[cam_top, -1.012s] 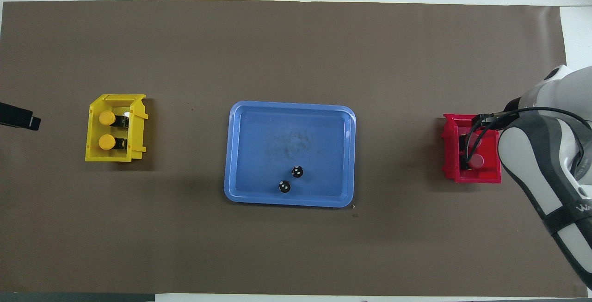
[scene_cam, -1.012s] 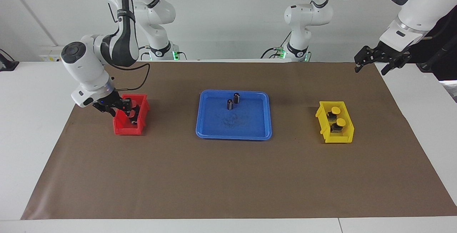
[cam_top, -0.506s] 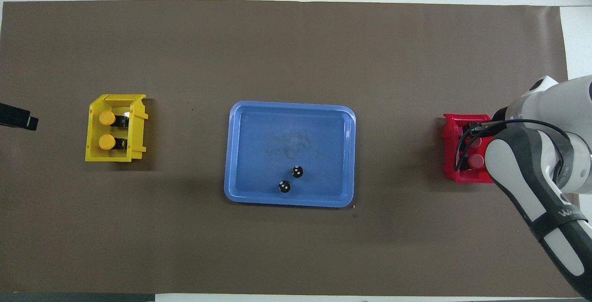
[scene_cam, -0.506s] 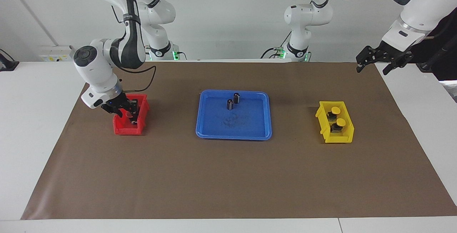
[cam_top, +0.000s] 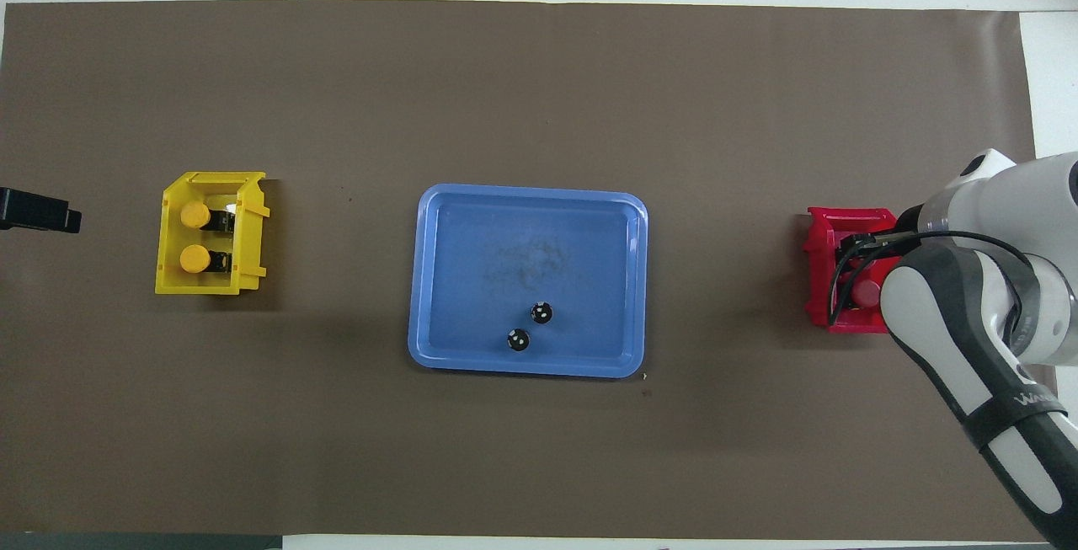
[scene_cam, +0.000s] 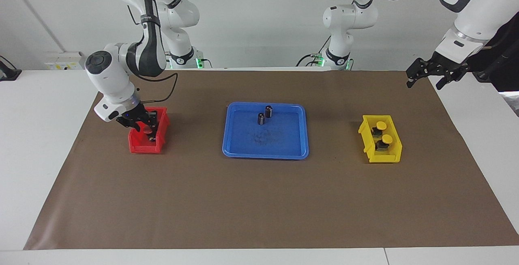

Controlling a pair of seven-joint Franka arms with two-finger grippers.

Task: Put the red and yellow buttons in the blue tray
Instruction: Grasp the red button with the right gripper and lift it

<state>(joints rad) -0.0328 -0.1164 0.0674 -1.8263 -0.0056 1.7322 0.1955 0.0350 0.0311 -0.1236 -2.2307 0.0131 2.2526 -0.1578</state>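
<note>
- In the red bin (scene_cam: 148,135) at the right arm's end of the bench (scene_cam: 259,200), the right claw (scene_cam: 145,128) is down among the red buttons (cam_top: 866,291); its fingers are partly closed around a red cap, though whether they truly grip it I cannot tell.
- The other red button shows beside the claw.
- The two yellow buttons (scene_cam: 381,126) lie in the yellow bin (scene_cam: 380,144) at the left arm's end of the bench, one nearer to the robots than the other, both untouched.
- The blue tray (scene_cam: 265,151) sits mid-bench between the two bins, well apart from each. No red or yellow button is in it.
- Two dark cylinders (scene_cam: 264,115) stand upright in the tray, close together, near the rim nearest the robots.
- The left claw (scene_cam: 430,77) hangs wide open and empty over the corner of the brown mat (scene_cam: 259,216), where the arm waits.
</note>
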